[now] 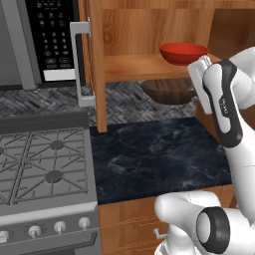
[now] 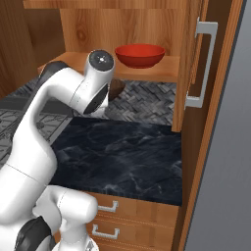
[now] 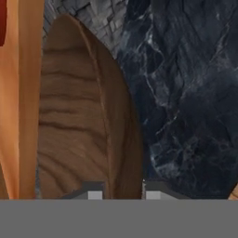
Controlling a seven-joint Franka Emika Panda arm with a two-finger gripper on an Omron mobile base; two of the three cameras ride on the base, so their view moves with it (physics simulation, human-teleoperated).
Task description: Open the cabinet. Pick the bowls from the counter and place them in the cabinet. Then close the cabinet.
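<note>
Left base view: The cabinet (image 1: 149, 64) stands open, its door with the grey handle (image 1: 79, 62) swung out beside the microwave (image 1: 47, 40). The red bowl (image 1: 183, 52) sits on the cabinet shelf. The wooden bowl (image 1: 167, 91) hangs just under that shelf, above the desk (image 1: 154, 154), partly hidden by the arm.

Right base view: The red bowl (image 2: 139, 55) rests upright near the front of the shelf. A sliver of the wooden bowl (image 2: 116, 89) shows below the shelf, behind the arm's wrist.

Hand view: The wooden bowl (image 3: 79, 125) is seen edge-on, its rim running between the two tips of the tool (image 3: 122, 195), which stand narrow astride it. Whether they actually pinch the rim cannot be told.

Assessment: The wooden bowl appears rigid, light and shallow, with a smooth finish likely to slip. The thin rim is the sensible hold, one finger inside and one outside. The bowl would probably swing if tilted.
</note>
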